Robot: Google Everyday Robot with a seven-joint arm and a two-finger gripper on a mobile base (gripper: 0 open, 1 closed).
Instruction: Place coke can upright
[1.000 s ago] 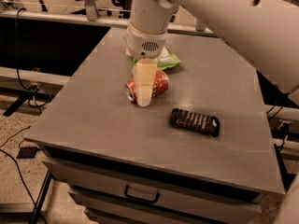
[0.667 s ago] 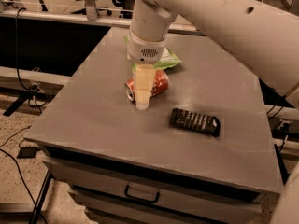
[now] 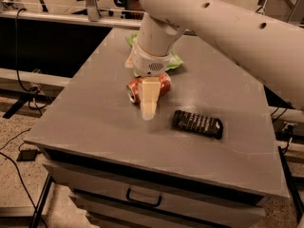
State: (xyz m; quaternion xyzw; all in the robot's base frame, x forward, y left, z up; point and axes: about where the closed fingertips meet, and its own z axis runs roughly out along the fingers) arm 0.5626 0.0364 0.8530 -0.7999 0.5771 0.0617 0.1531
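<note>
The coke can [image 3: 135, 89] is red with a silver end and lies on its side near the middle of the grey table [image 3: 95, 118]. Its silver end faces the front left. My gripper [image 3: 148, 104] hangs from the white arm at a slant over the can. Its pale front part crosses the can's middle and hangs above the tabletop just in front of it. The part of the gripper behind the can is hidden.
A green chip bag [image 3: 172, 61] lies just behind the can, partly under the wrist. A flat black snack bar wrapper [image 3: 197, 124] lies to the right front of the can. The table's front edge has a drawer [image 3: 142, 198] below it.
The gripper has come down lower over the can and a little toward the front. The can, the wrapper and the bag have not moved.
</note>
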